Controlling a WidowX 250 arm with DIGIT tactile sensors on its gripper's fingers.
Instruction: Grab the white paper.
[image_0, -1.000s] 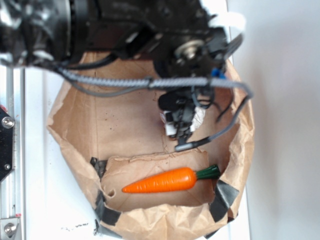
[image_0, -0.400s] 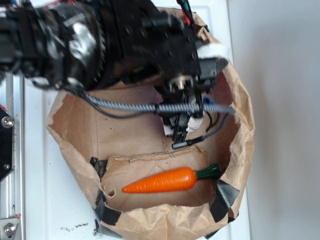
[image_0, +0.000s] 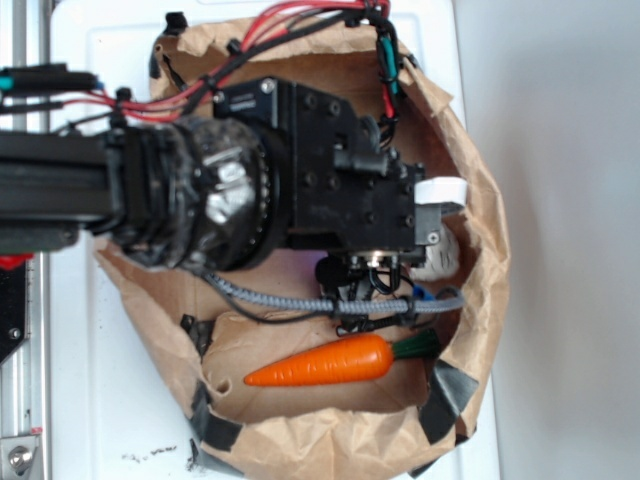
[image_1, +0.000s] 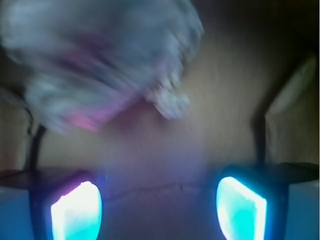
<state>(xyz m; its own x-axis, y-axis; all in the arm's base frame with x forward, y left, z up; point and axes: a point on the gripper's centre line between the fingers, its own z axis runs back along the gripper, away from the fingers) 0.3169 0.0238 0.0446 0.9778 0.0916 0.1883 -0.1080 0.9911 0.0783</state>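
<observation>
We see one big brown paper bag (image_0: 480, 300) lying open on a white surface (image_0: 100, 420), and the robot arm (image_0: 200, 200) reaches over it from the left. The black body of the arm covers most of the inside of the bag in the exterior view. One orange toy carrot (image_0: 320, 364) with a green top lies on the floor of the bag, below the arm and apart from it. One grey braided cable (image_0: 330, 303) runs between the arm and the carrot. Red and black wires (image_0: 300, 20) go over the upper edge of the bag. Dark tape patches (image_0: 452, 388) sit on the lower part of the bag.

The white paper (image_0: 440, 255) is one crumpled wad. In the exterior view only a small part of it shows, at the right side of the arm's head, inside the bag near its right wall; the arm hides the rest. In the wrist view the white paper (image_1: 100, 65) is blurred and fills the upper left, above the gripper (image_1: 159, 207).

The two glowing pads (image_1: 76, 212) stand wide apart with brown bag floor between them, and nothing is between them. The wad is beyond the fingertips and more to the left; we cannot tell if it touches them.
</observation>
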